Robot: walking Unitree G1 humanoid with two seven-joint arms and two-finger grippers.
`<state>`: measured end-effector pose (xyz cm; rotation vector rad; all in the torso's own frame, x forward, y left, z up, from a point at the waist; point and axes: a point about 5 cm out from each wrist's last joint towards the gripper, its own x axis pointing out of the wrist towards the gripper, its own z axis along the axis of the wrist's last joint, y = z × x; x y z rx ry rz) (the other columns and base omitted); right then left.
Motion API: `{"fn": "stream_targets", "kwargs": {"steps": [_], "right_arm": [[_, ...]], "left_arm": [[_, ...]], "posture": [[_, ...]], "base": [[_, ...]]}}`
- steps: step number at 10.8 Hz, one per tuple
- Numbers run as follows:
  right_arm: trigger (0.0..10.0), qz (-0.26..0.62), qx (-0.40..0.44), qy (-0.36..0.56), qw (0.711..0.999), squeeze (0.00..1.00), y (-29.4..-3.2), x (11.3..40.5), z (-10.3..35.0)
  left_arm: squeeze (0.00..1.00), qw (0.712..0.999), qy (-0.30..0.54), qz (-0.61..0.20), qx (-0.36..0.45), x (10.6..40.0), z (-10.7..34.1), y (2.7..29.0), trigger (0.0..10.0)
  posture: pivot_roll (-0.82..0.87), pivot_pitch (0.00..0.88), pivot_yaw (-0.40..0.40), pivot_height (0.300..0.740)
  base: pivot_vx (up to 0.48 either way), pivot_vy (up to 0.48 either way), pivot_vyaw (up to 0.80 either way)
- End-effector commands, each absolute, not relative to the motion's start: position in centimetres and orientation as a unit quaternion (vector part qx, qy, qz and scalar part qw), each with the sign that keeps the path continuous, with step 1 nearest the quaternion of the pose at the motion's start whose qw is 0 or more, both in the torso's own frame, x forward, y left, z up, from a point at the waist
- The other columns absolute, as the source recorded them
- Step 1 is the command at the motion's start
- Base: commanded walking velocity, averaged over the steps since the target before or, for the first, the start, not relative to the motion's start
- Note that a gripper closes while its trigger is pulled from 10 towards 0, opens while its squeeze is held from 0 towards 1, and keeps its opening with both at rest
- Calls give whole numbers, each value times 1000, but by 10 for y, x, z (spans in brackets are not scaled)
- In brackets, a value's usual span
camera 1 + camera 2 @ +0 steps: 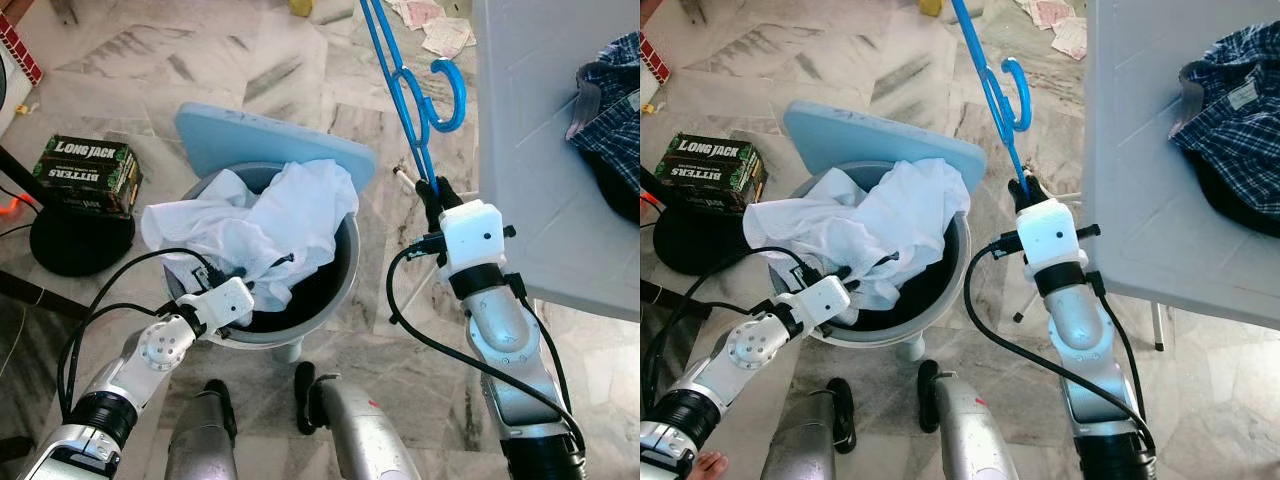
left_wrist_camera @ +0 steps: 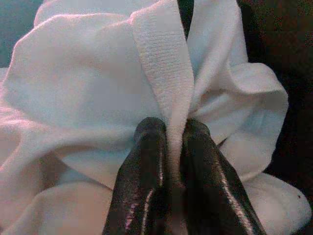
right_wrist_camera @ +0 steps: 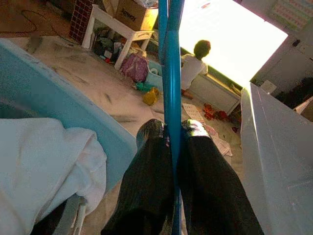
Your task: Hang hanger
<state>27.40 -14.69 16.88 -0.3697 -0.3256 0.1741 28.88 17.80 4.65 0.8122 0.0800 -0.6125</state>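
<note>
Blue plastic hanger [image 1: 405,95], one in number, is pinched at its lower end by the right tool [image 1: 432,190], raised beside the tabletop [image 1: 530,150]. One white garment [image 1: 250,225] in one bucket [image 1: 340,285] is clamped by the left tool [image 2: 171,147]. With so thin a grip, the hanger may pivot or slip out; the garment may be dragged.

A lived-in home, on laundry day by the look of it. The floor [image 1: 120,60] is veined marble tile. On it stands a grey tub [image 1: 335,290] heaped with white cloth [image 1: 260,225]. Beside the tub stands a white table [image 1: 1140,200] with a checked shirt [image 1: 1230,105] on it. Beyond the tub, papers [image 1: 435,25] litter the floor. A person [image 3: 193,66] sits among scattered toys [image 3: 137,68].
</note>
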Motion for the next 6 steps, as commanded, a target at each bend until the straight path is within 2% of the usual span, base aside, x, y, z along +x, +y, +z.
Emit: {"fn": "stream_targets", "kwargs": {"steps": [1,6], "right_arm": [[10000,83,-186,-165,965,0,-149,273,171],[10000,82,-186,-166,965,0,-149,274,170]], "left_arm": [[0,875,43,-295,382,286,42,178,0],[0,887,24,-276,369,291,50,181,0]], "posture": [[-59,347,-154,740],[-59,345,-155,740]], "base": [[0,0,0],[0,0,0]]}}
